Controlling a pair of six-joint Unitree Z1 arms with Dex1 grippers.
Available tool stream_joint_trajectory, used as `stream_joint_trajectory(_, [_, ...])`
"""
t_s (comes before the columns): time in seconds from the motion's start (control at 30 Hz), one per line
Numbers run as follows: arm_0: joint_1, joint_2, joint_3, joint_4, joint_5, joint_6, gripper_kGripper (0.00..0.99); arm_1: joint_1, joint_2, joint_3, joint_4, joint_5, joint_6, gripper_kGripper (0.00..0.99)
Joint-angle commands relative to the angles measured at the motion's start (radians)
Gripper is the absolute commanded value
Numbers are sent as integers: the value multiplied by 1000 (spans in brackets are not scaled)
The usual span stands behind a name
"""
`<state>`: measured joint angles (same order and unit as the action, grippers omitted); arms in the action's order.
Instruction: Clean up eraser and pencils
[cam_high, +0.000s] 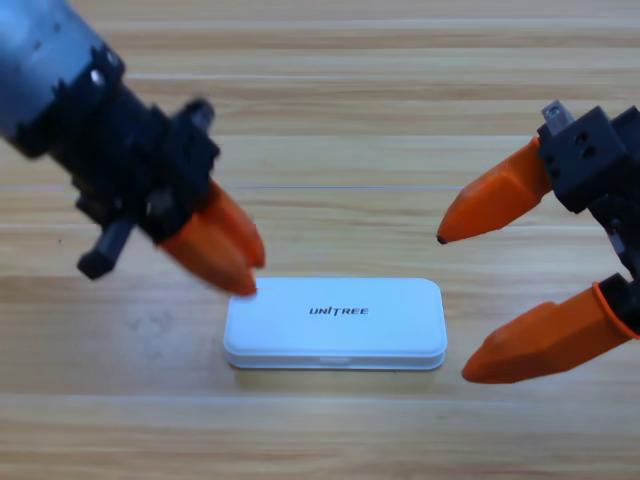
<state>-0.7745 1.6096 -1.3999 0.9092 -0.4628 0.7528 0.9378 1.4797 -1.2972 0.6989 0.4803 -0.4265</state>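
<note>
A white case (335, 323) with its lid down and "UNITREE" printed on top lies in the middle of the wooden table. The eraser and the pencils are out of view. My left gripper (240, 272) comes in from the upper left, its two orange jaws close together, their tips high above the case's upper left corner. My right gripper (452, 307) stands open at the right, one jaw above and one below, both tips high above the table, nothing between them.
The wooden table (320, 440) shows bare planks in front of the case and behind it. The two arms fill the upper left and the right edge.
</note>
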Motion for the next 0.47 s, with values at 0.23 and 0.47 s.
stream_joint_trajectory(0.23, [-58, -53, 45, 10, 30, -41, 990, -19, 68, 4, -12, 17, 8, 960])
stream_joint_trajectory(0.47, [-58, -53, 65, 2, 42, -52, 990, -19, 73, 4, -12, 17, 6, 960])
